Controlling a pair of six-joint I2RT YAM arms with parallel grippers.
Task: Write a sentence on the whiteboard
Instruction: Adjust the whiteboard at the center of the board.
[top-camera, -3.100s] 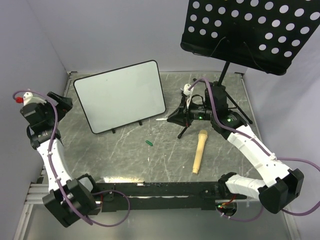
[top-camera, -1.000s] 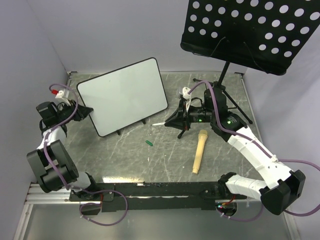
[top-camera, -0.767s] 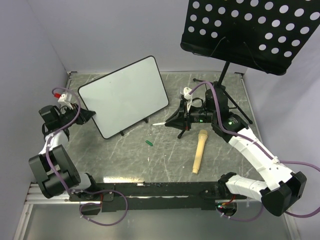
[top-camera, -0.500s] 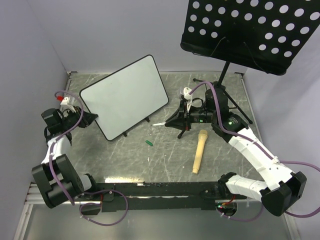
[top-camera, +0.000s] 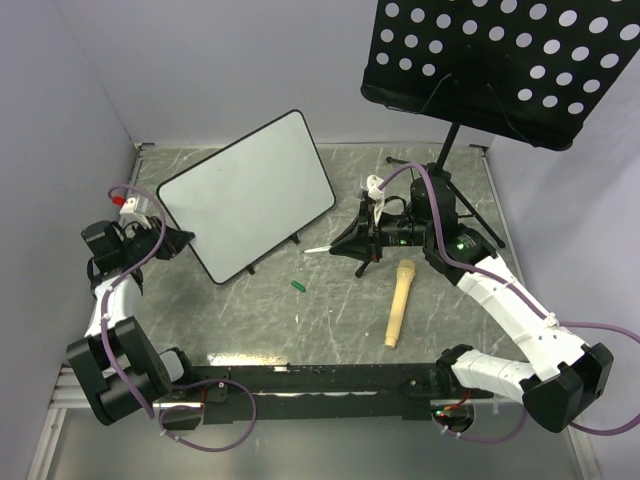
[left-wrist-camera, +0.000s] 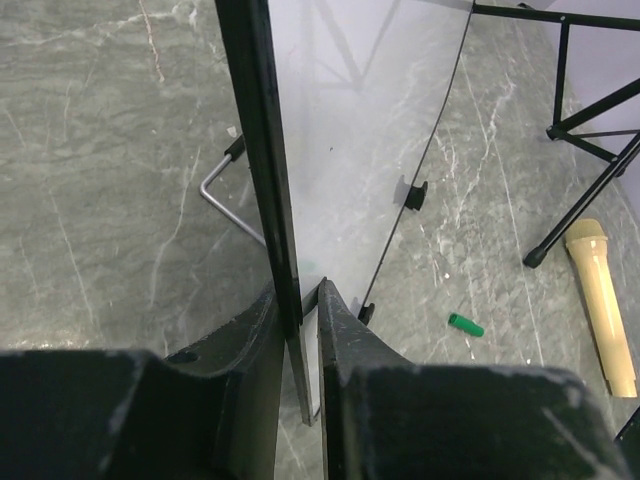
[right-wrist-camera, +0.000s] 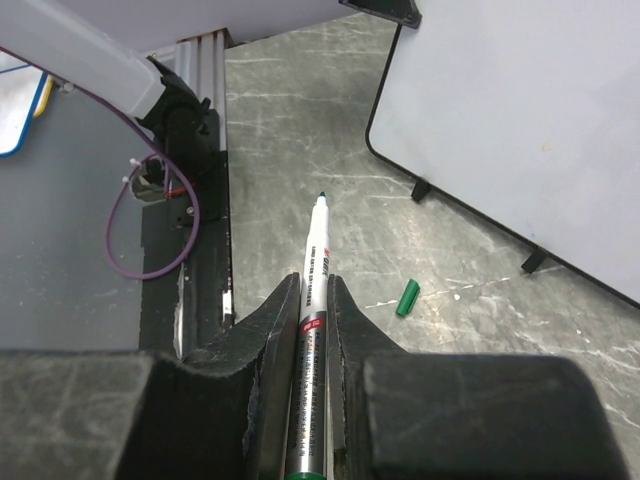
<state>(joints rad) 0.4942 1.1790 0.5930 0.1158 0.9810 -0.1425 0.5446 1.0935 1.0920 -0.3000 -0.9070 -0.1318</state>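
Note:
The whiteboard (top-camera: 250, 190) stands tilted on its small feet at the back left, its face plain white. No sentence is written on it. My left gripper (top-camera: 178, 240) is shut on the middle of the board's left edge. In the left wrist view the black frame (left-wrist-camera: 262, 150) runs down between the two fingers of that gripper (left-wrist-camera: 297, 300). My right gripper (top-camera: 345, 237) hovers right of the board, shut on a white marker (right-wrist-camera: 316, 260) whose bare tip points toward the board (right-wrist-camera: 520, 110) but stays apart from it.
A green marker cap (top-camera: 297, 286) lies on the grey table in front of the board. A tan microphone (top-camera: 399, 300) lies to the right of it. The black perforated music stand (top-camera: 510, 60) rises at the back right, its tripod legs (left-wrist-camera: 590, 190) spread beneath my right arm.
My left gripper has drawn toward the near edge, and the board's left end has swung with it. The right arm and its marker have stayed put.

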